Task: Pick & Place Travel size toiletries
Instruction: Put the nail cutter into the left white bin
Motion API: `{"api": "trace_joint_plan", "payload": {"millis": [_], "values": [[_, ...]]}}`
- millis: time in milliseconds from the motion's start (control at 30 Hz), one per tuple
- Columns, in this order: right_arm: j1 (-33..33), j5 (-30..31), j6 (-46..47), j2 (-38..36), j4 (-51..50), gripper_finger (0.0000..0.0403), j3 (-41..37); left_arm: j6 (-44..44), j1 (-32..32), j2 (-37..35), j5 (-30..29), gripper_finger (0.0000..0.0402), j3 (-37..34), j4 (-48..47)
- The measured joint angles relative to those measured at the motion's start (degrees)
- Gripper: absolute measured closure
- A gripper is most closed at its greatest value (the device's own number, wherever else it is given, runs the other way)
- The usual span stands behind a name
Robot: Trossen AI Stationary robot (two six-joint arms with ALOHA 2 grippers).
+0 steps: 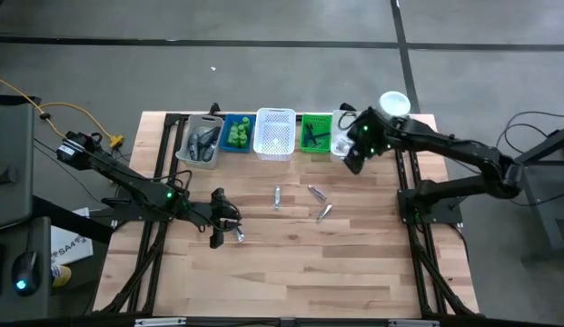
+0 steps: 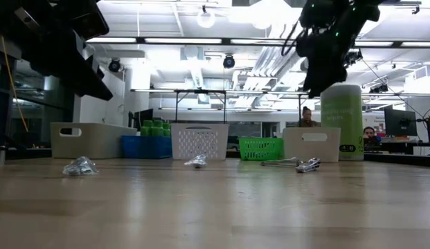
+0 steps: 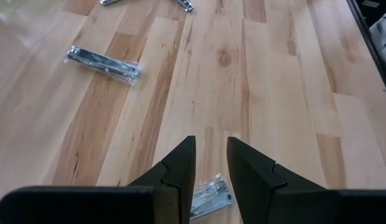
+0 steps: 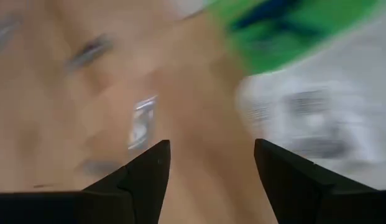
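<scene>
Nearest the front edge of the desk (image 1: 291,263), a small silvery packet (image 1: 237,234) is seen lying on the wood just beside the left end effector (image 1: 218,238). In the left wrist view the same packet (image 3: 210,198) is largely hidden behind the two dark fingers (image 3: 177,168), which stand a little apart with nothing between them. Only its crinkled clear wrap and a bluish core can be made out.

Farther in, three more wrapped toiletries are spread over the middle of the desk: one (image 1: 277,196) alone, and two others (image 1: 315,192) and (image 1: 324,213) near each other. In the low view they appear as shiny crumpled lumps (image 2: 308,165); what is inside cannot be told.

Along the far edge a row of baskets is set: a grey basket (image 1: 200,142) with dark pieces, a blue basket (image 1: 236,133) with green round bottles (image 1: 238,136), a white latticed basket (image 1: 274,134), and a green basket (image 1: 316,134) with dark items. A further pale basket (image 2: 312,144) is mostly covered from above by the right arm.

The right end effector (image 1: 353,163) is held above that far right end of the row, its fingers (image 4: 149,171) spread and empty. Its wrist view is heavily blurred. A pale-green canister (image 2: 341,123) stands behind.
</scene>
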Motion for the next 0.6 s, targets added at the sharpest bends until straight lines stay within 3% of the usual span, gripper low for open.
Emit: {"api": "trace_joint_plan", "payload": {"millis": [67, 133, 433, 600], "values": [[3.6, -5.2, -0.9, 0.0, -1.2, 0.0176, 0.0, 0.0, 0.0, 0.0, 0.0, 0.0310, 0.0, -0.3], [8.0, -6.5, -2.2, 0.0, -2.4, 0.0176, 0.0, 0.0, 0.0, 0.0, 0.0, 0.0310, 0.0, -0.1], [30.0, 5.5, -11.9, 1.6, -0.2, 0.0176, -4.9, 0.0, 0.0, 0.0, 0.0, 0.0310, 0.0, -0.1], [36.6, 11.4, -11.3, 5.5, 5.1, 0.0176, -5.7, -1.2, 0.0, 0.0, 0.7, 0.0310, 0.0, -0.1]]}}
